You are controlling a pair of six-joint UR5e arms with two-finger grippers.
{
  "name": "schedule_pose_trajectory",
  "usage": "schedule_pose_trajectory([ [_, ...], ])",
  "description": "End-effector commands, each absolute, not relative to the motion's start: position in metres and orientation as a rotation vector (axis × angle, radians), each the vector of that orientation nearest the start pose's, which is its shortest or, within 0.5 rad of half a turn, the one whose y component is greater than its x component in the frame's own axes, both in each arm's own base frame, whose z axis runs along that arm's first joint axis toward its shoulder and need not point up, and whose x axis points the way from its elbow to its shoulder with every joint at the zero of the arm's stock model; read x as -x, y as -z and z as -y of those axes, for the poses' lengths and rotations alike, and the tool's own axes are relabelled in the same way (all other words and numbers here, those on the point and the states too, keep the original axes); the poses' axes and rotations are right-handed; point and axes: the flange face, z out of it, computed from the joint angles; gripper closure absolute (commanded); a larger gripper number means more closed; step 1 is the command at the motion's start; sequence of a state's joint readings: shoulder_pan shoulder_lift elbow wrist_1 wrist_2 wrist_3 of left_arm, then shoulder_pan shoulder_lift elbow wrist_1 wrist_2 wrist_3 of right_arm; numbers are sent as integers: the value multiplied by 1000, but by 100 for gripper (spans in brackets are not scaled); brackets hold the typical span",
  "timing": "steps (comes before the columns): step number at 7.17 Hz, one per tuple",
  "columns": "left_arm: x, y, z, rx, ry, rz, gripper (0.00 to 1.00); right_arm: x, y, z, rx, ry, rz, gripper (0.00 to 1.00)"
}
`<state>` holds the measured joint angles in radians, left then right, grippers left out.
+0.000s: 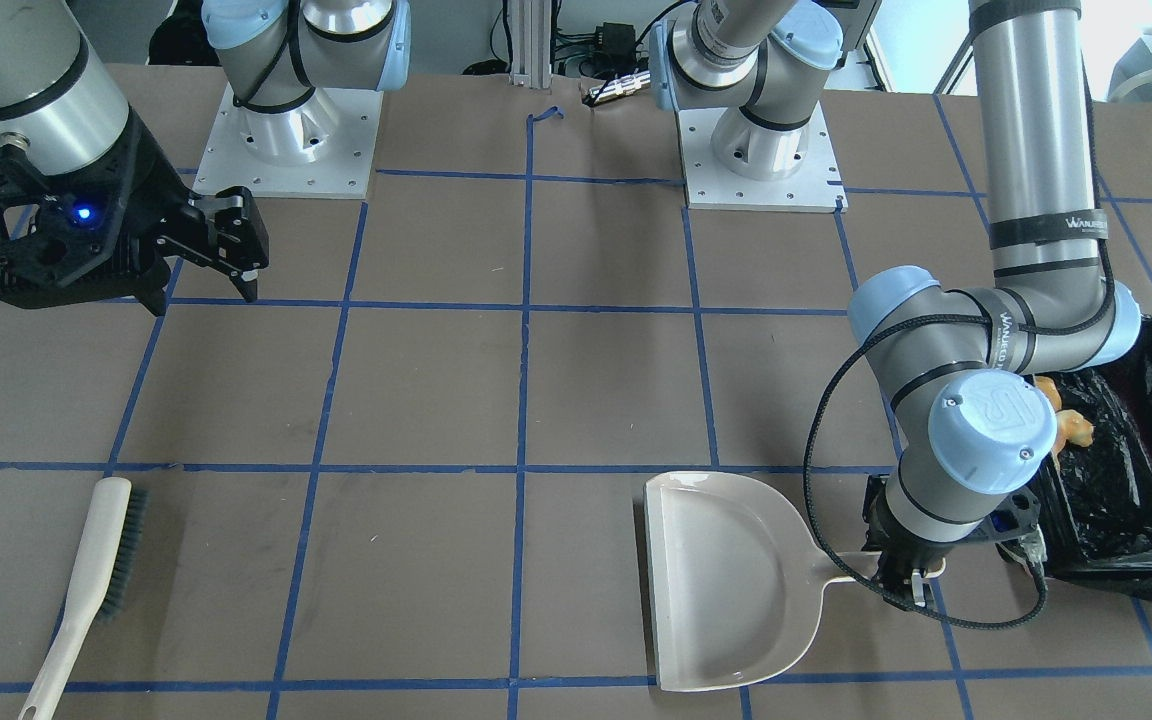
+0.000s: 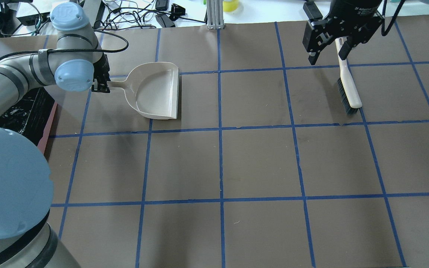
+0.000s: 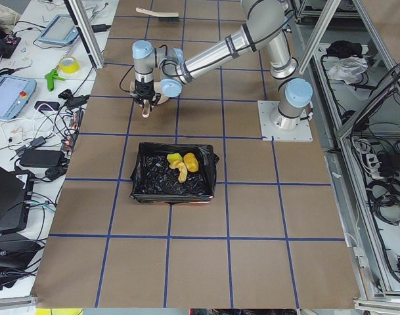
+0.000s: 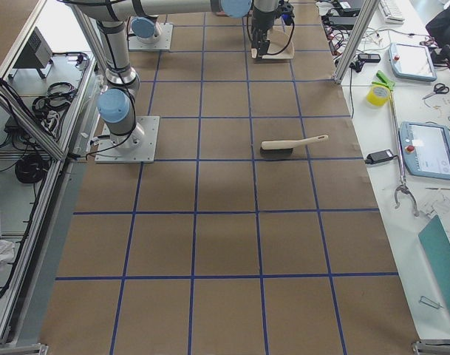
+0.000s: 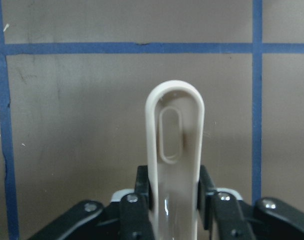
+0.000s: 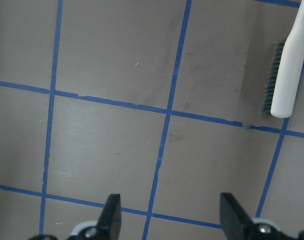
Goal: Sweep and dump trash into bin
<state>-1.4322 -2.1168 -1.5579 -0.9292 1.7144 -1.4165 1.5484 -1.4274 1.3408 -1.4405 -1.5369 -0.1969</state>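
The bin (image 1: 1136,470), pink-sided with a black bag, stands at the table's end on my left and also shows in the exterior left view (image 3: 154,187). The trash lies inside it: a golden lump (image 3: 191,163), a pale curved slice (image 3: 182,174) and a green-and-yellow sponge piece (image 3: 175,158). The beige dustpan (image 1: 726,580) is held empty just above the table beside the bin. My left gripper (image 1: 911,580) is shut on the dustpan's handle (image 5: 175,130). My right gripper (image 1: 226,250) is open and empty, raised above the table.
A beige hand brush (image 1: 96,570) with dark bristles lies on the table on my right side, below the right gripper (image 2: 328,44). The brown table carries a grid of blue tape (image 2: 220,128). The arm bases (image 1: 286,140) stand at the robot's edge.
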Motion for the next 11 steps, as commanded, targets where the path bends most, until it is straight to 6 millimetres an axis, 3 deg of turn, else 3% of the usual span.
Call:
schedule_pose_trajectory([
  [1,26,-235,679,2164,261,-2187,100,-124,-508,537,267,-122,-3091,24],
  [2,26,-231,680,2150,255,-2197,100,-127,-505,525,258,-113,-3064,22],
  [3,26,-230,680,2142,253,-2203,100,-128,-501,526,239,-79,-3060,10],
  [4,25,-230,680,2140,255,-2201,100,-128,-505,524,240,-58,-3064,6],
  [6,26,-232,677,2129,258,-2200,56,-127,-505,524,248,-59,-3070,1],
  [7,27,-234,676,2131,265,-2200,1,-126,-506,524,249,-48,-3075,1],
  [8,28,-241,676,2126,276,-2214,0,-125,-509,524,251,-27,-3091,1],
  [9,36,-254,675,2113,302,-2248,0,-125,-510,524,148,-24,-3100,1],
  [10,54,-273,672,2014,338,-2355,0,-125,-512,521,27,-22,-3107,1],
  [11,64,-293,670,1797,376,-2521,0,-126,-513,520,26,-20,-3107,1],
])
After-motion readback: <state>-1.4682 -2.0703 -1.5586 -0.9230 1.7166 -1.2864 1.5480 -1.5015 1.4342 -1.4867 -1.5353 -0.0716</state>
